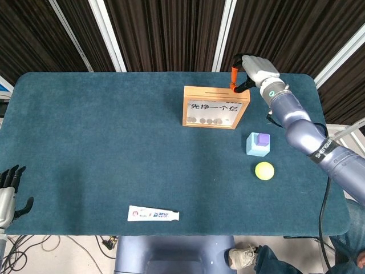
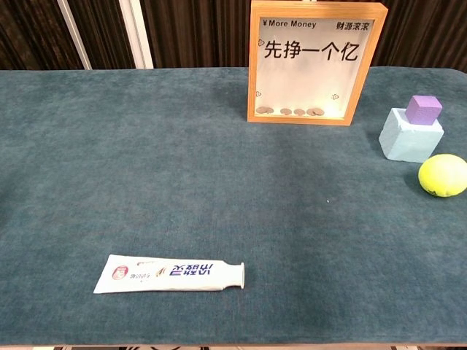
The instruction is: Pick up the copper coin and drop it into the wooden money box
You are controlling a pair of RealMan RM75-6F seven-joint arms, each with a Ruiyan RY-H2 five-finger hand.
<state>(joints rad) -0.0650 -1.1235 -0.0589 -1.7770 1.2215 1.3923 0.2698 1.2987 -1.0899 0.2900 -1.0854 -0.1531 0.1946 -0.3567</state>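
The wooden money box (image 1: 215,107) (image 2: 315,62) stands upright at the back right of the table, with several coins (image 2: 288,111) lying behind its clear front. My right hand (image 1: 256,67) hovers over the box's top right corner, just past the slot (image 1: 219,89). Its orange-tipped thumb and finger (image 1: 234,74) are pinched together; the copper coin between them is too small to make out. No loose coin shows on the cloth. My left hand (image 1: 8,194) hangs off the table's front left edge, fingers apart and holding nothing. The chest view shows neither hand.
A toothpaste tube (image 1: 153,214) (image 2: 169,273) lies near the front edge. To the right of the box a purple cube (image 1: 262,138) (image 2: 424,109) sits on a light blue block (image 1: 255,147) (image 2: 411,138), with a yellow ball (image 1: 264,170) (image 2: 443,175) just in front.
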